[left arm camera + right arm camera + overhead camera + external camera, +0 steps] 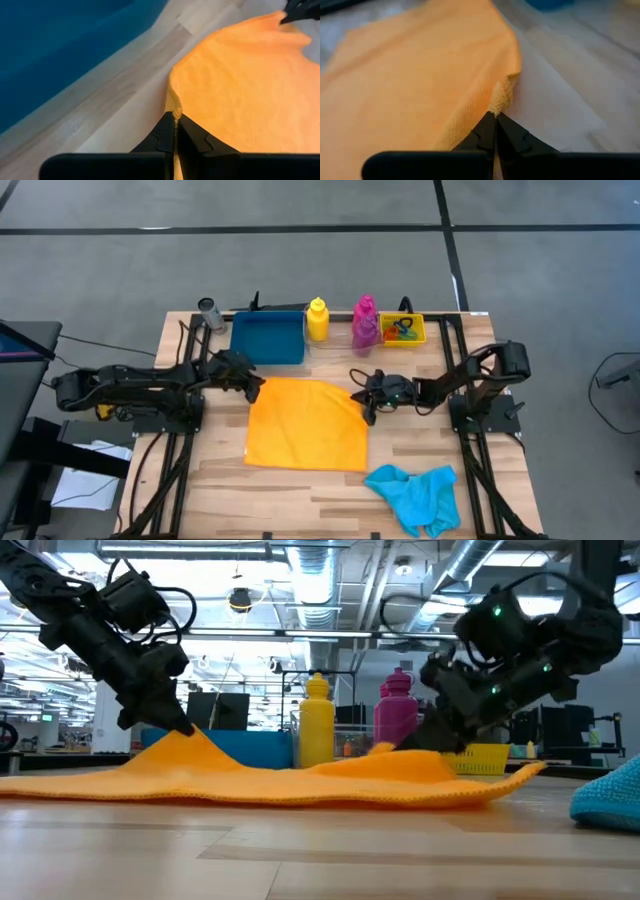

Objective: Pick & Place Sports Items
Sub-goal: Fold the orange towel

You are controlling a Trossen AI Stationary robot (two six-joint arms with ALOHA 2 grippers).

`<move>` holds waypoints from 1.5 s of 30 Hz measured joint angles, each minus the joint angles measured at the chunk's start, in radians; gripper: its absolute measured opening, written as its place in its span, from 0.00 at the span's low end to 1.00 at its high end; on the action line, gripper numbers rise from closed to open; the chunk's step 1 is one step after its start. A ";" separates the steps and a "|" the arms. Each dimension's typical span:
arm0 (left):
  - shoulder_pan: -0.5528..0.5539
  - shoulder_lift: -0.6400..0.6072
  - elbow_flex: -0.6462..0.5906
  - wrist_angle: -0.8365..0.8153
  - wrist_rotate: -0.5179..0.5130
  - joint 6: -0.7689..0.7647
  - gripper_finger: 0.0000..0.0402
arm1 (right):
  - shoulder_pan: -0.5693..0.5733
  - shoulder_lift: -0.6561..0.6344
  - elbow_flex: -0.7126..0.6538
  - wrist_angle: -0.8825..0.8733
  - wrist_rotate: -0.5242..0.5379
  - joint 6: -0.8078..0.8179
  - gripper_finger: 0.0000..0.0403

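Orange cloth [308,425] lies spread mid-surface [300,500] from above, the left end effector [254,387] and right end effector [368,402] at its far corners. Level view: both corners lifted. Wrist views: each end effector clenched on the cloth's edge.

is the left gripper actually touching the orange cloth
Touching. The left wrist view shows the left gripper pinched shut on the orange cloth edge, and the low view shows that corner lifted.

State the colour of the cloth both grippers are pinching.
Orange: the cloth spread mid-table, seen best in the high view.
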 joint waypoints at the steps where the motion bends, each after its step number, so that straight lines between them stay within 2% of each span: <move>1: -0.005 0.000 0.000 0.000 0.000 0.001 0.00 | 0.007 -0.015 0.000 0.002 0.004 -0.013 0.01; 6: -0.022 0.000 0.001 0.001 -0.008 0.008 0.00 | 0.015 -0.101 0.000 -0.022 0.035 -0.065 0.01; 13: -0.065 -0.001 0.001 0.012 -0.009 0.060 0.00 | 0.014 -0.229 0.000 -0.212 0.025 -0.074 0.01; 21: -0.156 -0.040 0.001 0.017 -0.009 0.090 0.00 | 0.014 -0.333 0.000 -0.393 -0.069 -0.058 0.01; 28: -0.236 -0.101 0.002 -0.014 -0.009 0.087 0.00 | 0.048 -0.344 0.000 -0.412 -0.132 -0.021 0.01; 35: -0.287 -0.177 0.002 -0.096 -0.009 0.068 0.00 | 0.139 -0.344 0.000 -0.410 -0.132 0.022 0.00; 45: -0.417 -0.227 0.002 -0.107 -0.009 0.041 0.00 | 0.247 -0.344 0.000 -0.379 -0.105 0.139 0.00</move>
